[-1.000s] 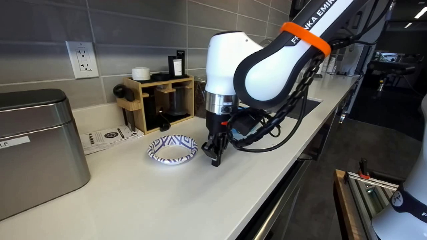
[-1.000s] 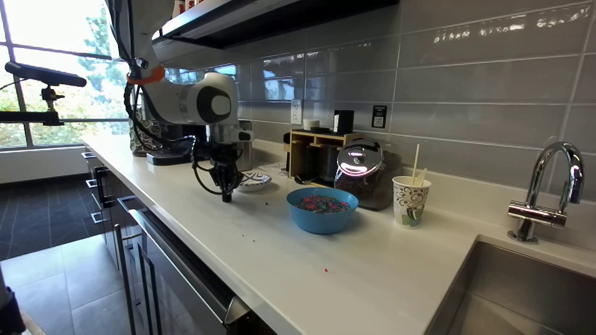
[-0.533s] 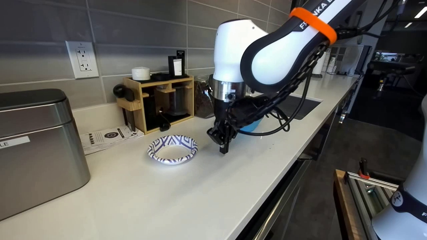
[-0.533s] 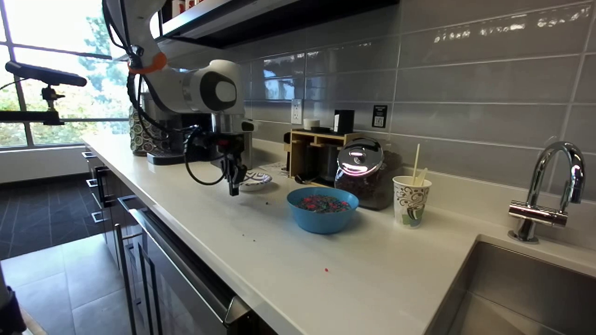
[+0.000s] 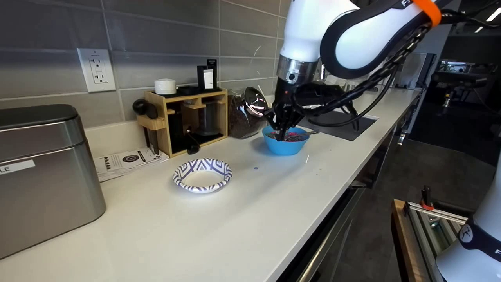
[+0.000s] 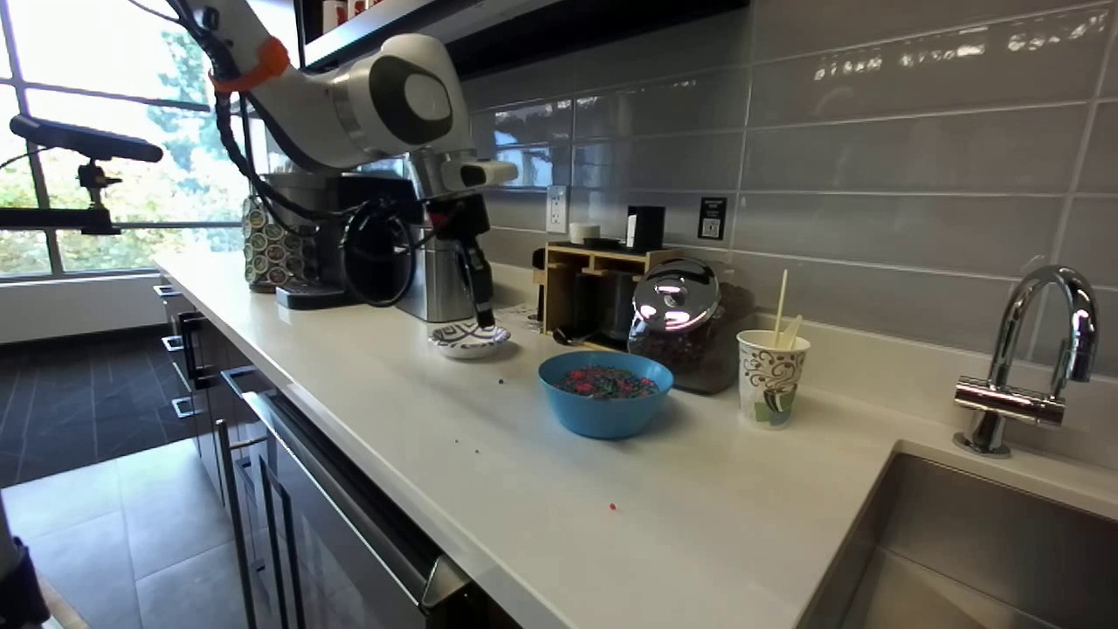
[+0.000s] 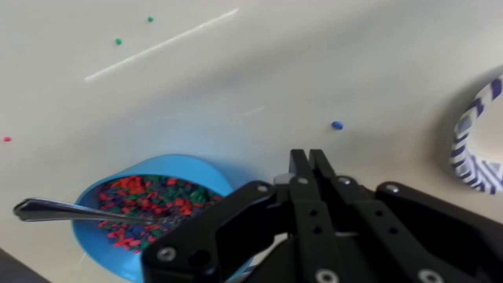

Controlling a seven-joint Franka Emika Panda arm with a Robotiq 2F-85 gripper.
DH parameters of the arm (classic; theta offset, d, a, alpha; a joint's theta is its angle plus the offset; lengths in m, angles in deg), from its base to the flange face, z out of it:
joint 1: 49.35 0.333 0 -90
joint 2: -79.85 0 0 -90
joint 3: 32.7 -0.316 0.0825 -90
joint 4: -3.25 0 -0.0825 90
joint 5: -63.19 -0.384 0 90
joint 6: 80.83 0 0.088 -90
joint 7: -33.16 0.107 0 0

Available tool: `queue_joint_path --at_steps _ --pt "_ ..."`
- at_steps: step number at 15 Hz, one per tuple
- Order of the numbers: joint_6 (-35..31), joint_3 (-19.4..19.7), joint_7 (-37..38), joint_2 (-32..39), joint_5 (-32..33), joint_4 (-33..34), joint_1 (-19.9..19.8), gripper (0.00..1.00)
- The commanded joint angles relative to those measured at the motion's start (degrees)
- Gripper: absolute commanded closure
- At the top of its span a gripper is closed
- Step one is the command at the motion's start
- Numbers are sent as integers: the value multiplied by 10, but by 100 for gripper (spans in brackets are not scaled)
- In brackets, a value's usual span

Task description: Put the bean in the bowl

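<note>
In an exterior view the gripper (image 6: 485, 320) stands higher than half a second ago and farther right in the picture, so that its fingertips now overlap the patterned dish (image 6: 456, 349). The bean (image 6: 500, 381) lies on the counter (image 6: 541, 498) below the fingertips and slightly to their right, in the same spot as before; the bowl (image 6: 603, 418), also unmoved, sits lower and farther right of the gripper. A paper cup (image 6: 772, 393), well to the right of the gripper, shows in this view alone. In an exterior view the gripper has risen too: half a second ago it hid the bean and most of the bowl, and now the bean shows below and left of the fingertips, while the tips overlap the bowl from this angle, with a spoon (image 5: 310, 133) leaning over its rim. In the wrist view the jaws stand nearly together, a thin slit between the fingertips; whether anything tiny sits in it cannot be told. The bean, clearly blue, lies just beyond the tips, the dish to their right, the bowl to their left with coloured pieces (image 7: 133, 184) inside. Two green specks (image 7: 118, 41) and a red speck (image 7: 7, 139) lie farther off, leftward of the tips.
</note>
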Motion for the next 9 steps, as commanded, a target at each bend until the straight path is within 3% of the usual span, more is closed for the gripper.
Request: queue_joint_path --at_steps 1,9 --pt "-3 -3 47 -46 50 -34 -53 100" --pt "-41 26 14 -37 112 -29 -131 100"
